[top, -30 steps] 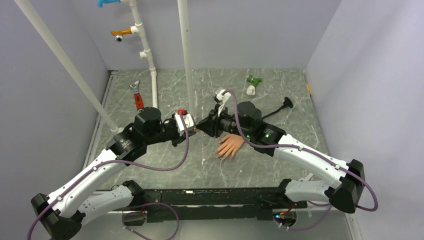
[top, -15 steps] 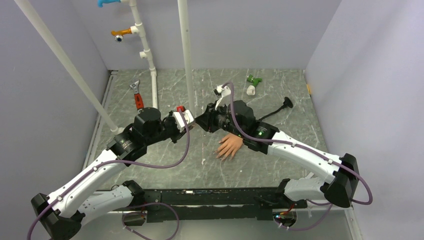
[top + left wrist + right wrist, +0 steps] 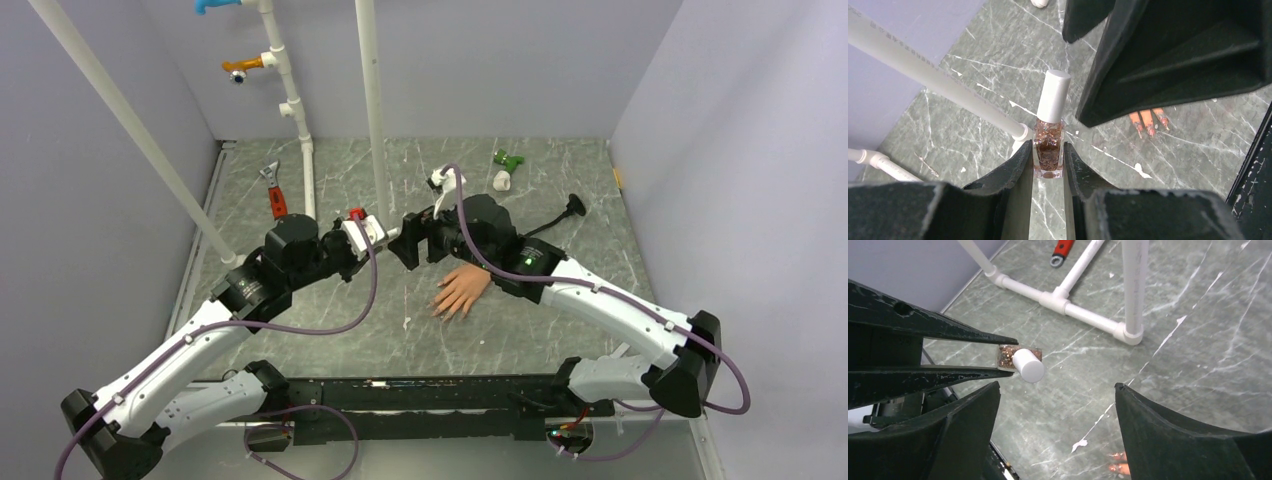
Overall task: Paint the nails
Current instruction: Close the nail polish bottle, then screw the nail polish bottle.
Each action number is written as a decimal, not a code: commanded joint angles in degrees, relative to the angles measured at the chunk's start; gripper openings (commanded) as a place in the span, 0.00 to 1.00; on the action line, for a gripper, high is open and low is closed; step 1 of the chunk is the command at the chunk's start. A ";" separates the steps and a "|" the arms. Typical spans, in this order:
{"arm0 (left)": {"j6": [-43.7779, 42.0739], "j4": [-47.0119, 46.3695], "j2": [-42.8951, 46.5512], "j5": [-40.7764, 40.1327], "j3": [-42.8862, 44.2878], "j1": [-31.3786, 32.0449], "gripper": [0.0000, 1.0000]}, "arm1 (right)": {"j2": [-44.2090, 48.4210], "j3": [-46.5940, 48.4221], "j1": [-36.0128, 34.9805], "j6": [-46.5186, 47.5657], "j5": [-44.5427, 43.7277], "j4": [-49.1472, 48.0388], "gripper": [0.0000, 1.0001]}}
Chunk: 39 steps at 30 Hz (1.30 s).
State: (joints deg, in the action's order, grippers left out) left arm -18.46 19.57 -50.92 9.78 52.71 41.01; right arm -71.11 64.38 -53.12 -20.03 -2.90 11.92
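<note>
My left gripper (image 3: 1048, 148) is shut on a small clear bottle (image 3: 1049, 150) of copper glitter polish with its white cap (image 3: 1053, 95) on. In the right wrist view the bottle (image 3: 1009, 354) and cap (image 3: 1029, 366) point at my right gripper (image 3: 1057, 386), which is open. The cap lies just ahead of its left fingertip, touching nothing. The peach mannequin hand (image 3: 462, 290) lies flat on the table below the right arm. Its nails (image 3: 1148, 125) show copper colour on three fingertips. From above, my left gripper (image 3: 383, 236) and right gripper (image 3: 405, 248) nearly meet.
A white pipe frame (image 3: 372, 110) stands right behind the grippers, with its foot joints (image 3: 1083, 315) on the table. A red-handled wrench (image 3: 274, 194) lies at the left rear. A green piece (image 3: 508, 159), a white piece (image 3: 501, 180) and a black tool (image 3: 570, 208) lie at the right rear.
My right gripper has gone from shut to open and the right arm has shifted slightly left. The left gripper has stayed shut on the bottle.
</note>
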 commanded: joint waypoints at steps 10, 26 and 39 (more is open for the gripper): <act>0.32 -2.95 2.71 9.51 1.08 -0.13 0.00 | 9.16 -2.57 2.60 14.10 14.77 -7.16 0.82; 1.71 -4.05 4.25 21.47 0.98 -0.62 0.00 | 15.12 -8.57 2.96 21.31 28.14 -14.74 0.58; 0.55 -3.16 4.42 22.48 1.34 -0.67 0.00 | 12.27 -7.07 3.72 26.85 32.80 -12.31 0.58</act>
State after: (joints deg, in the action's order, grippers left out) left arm -17.30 18.48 -47.46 30.59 52.71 40.66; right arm -58.33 55.02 -49.78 4.40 27.64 -0.03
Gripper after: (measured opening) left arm 0.277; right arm 0.582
